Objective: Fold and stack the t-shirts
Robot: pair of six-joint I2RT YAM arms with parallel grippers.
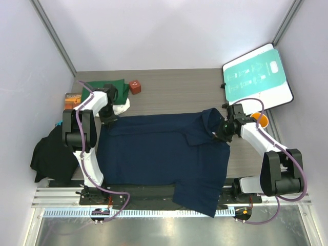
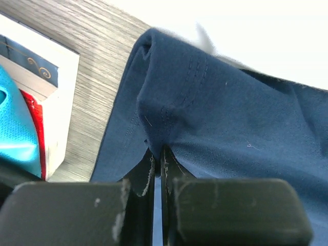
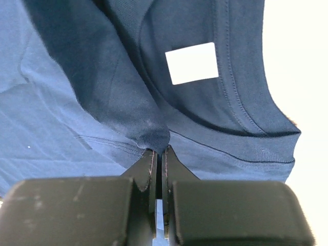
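Noted plain white neck label (rectangular) inside soft navy t-shirt, hems double-stitched. Found left gripper and right gripper each clamped tight on its cloth.

A navy t-shirt sprawls across the grey wood-grain table (one end over the near edge); a green t-shirt, white t-shirt, red block and book sit far left.
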